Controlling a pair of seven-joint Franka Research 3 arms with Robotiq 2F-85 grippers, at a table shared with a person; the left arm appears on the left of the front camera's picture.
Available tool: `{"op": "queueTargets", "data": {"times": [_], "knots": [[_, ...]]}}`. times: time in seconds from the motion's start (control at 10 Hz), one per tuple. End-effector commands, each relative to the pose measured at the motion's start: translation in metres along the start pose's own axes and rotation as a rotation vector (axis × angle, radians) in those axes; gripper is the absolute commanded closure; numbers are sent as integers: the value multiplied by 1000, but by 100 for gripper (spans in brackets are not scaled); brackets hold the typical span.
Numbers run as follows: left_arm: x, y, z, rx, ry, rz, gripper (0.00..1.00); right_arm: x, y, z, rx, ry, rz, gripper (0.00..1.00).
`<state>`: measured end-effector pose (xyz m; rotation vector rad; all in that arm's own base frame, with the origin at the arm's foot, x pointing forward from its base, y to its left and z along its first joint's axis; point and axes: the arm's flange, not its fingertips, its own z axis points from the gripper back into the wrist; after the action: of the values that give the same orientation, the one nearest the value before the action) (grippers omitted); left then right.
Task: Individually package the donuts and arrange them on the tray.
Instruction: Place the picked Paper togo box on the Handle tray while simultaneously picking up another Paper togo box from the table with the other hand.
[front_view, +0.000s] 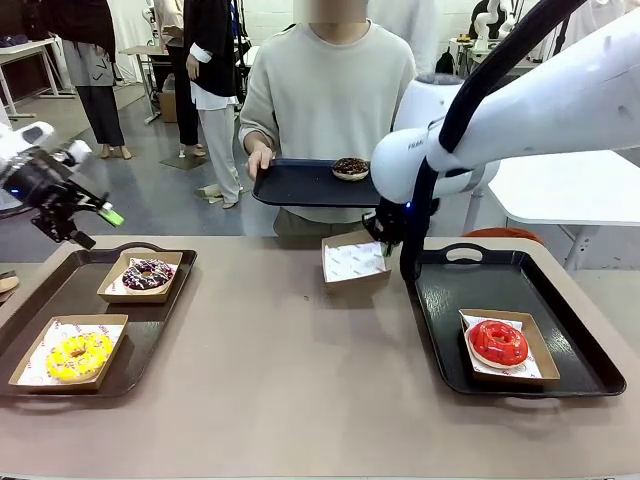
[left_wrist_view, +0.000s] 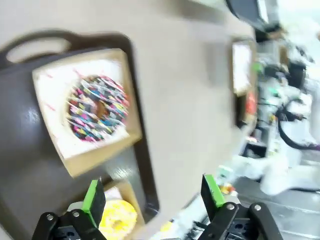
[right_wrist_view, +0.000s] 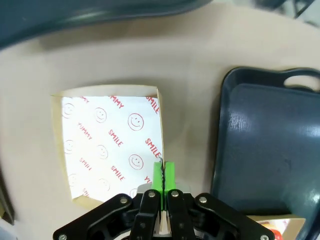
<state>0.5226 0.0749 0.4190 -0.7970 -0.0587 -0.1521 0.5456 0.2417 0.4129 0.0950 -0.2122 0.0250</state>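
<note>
Chocolate donut is seen on the black tray held up by the person beyond the far edge of the table, toward that tray's right end; being a ring lying flat, it has no long axis and points no way. Directly on the near side of it, in the air above the table close to the far edge, the empty paper box is held with its open face up, its sides roughly square to the table edges. The box's right wall is pinched by the right gripper, whose pads are closed on the thin rim. That arm is judged the nearer to the chocolate donut, which lies beyond and above the box. Just right of the box, the right-hand tray carries the red donut in its box near the front edge. At the table's left edge, the left-hand tray holds the purple donut and the yellow donut, each boxed. The left gripper hangs above that tray's far end with its fingers spread and nothing between them.
</note>
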Motion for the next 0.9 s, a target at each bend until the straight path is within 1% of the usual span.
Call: {"op": "queueTargets", "data": {"times": [0.0,0.2,0.4,0.5,0.6,0.8], "knots": [[-37,24,19,-197,17,-25,0,17,1,27,15,4,-38,100],[-71,49,40,-352,-23,-45,0,45,8,57,-7,31,-62,100],[-94,76,46,-456,-45,-18,0,66,19,78,-21,53,-75,100],[-105,88,47,-497,-60,6,0,74,24,80,-27,66,-82,100],[-120,101,50,-539,-110,58,0,80,28,78,-37,79,-88,100],[-149,116,57,-571,-174,114,0,89,31,71,-39,95,-109,100]]}}
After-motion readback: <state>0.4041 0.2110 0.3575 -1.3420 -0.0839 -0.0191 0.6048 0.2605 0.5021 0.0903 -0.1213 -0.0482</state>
